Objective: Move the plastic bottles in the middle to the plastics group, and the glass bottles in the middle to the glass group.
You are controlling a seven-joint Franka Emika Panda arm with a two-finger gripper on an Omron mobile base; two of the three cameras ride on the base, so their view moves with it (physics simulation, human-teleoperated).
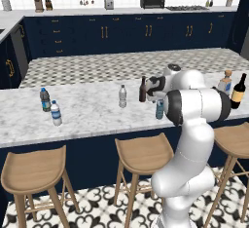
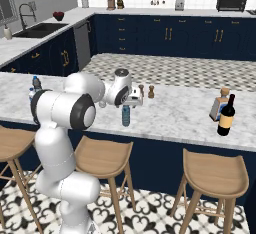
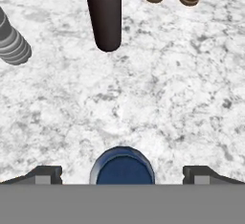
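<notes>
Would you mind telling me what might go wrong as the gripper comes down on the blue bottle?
The open gripper is above the blue-tinted bottle, whose cap sits between the fingertips; a slightly off-centre descent could tip it. The dark brown glass bottle and the clear greyish bottle stand nearby, so a sideways swing toward the plastics group might knock one over.

A marble counter [image 1: 87,115] carries two small brown shakers [image 2: 146,91] side by side, three wooden stools [image 1: 144,155] stand below it, and at twelve o'clock sit a toaster oven [image 1: 152,0] and a toaster [image 1: 109,3].
</notes>
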